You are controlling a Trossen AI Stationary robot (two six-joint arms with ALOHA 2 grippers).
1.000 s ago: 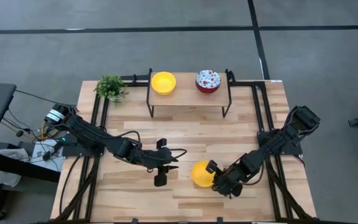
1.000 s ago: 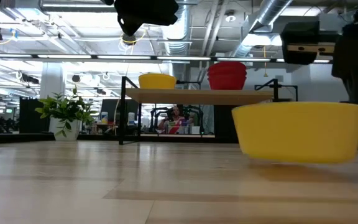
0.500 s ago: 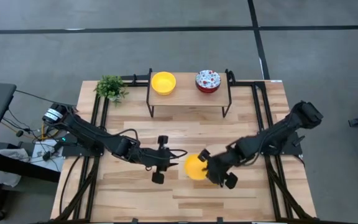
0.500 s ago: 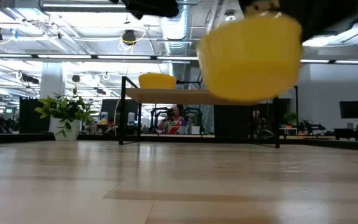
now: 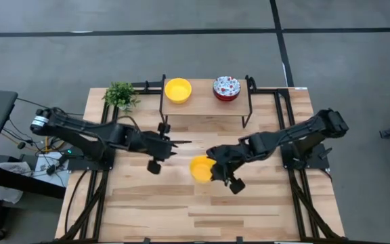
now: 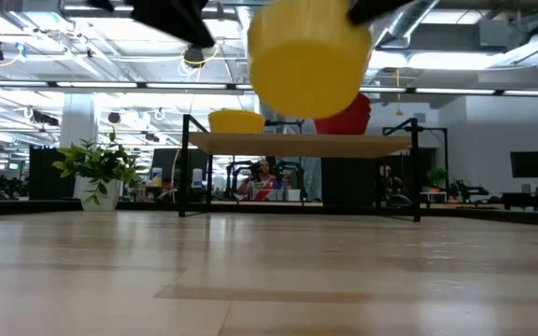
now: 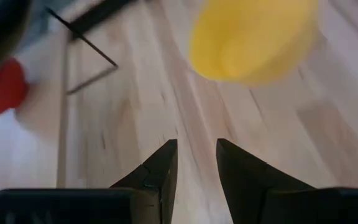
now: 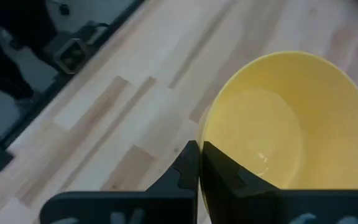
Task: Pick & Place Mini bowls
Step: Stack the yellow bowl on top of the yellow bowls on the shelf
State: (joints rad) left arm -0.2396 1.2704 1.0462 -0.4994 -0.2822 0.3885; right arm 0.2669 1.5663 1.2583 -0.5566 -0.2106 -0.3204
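Observation:
A plain yellow mini bowl (image 5: pixel 199 168) hangs in the air over the middle of the table, held by my right gripper (image 5: pixel 211 169), which is shut on it. In the low view the bowl (image 6: pixel 308 58) is well above the tabletop. My left gripper (image 5: pixel 180 143) hovers just left of the bowl, a little farther back. It is open by a narrow gap (image 7: pixel 196 146) and holds nothing. A second yellow bowl (image 5: pixel 177 89) and a red floral bowl (image 5: pixel 226 88) stand on a small rack at the far edge. My right gripper pinches the held bowl's rim (image 8: pixel 202 134) on the side toward the table's right. One finger (image 8: pixel 232 177) is inside the bowl and the other finger (image 8: pixel 186 165) is outside. The fingers come from the right. The bowl is lifted clear of the table.
The rack (image 5: pixel 205 110) has a wooden top on thin black legs and stands at the far middle. A small green potted plant (image 5: pixel 120 95) sits at the far left corner. Black frame rails (image 5: pixel 284 122) run along both sides. Bare wood (image 5: pixel 181 210) lies toward the near edge.
My right gripper has lifted the yellow bowl off the table. It has carried it up, toward the table's left and toward the far edge. My left gripper has moved toward the far edge and slightly left.

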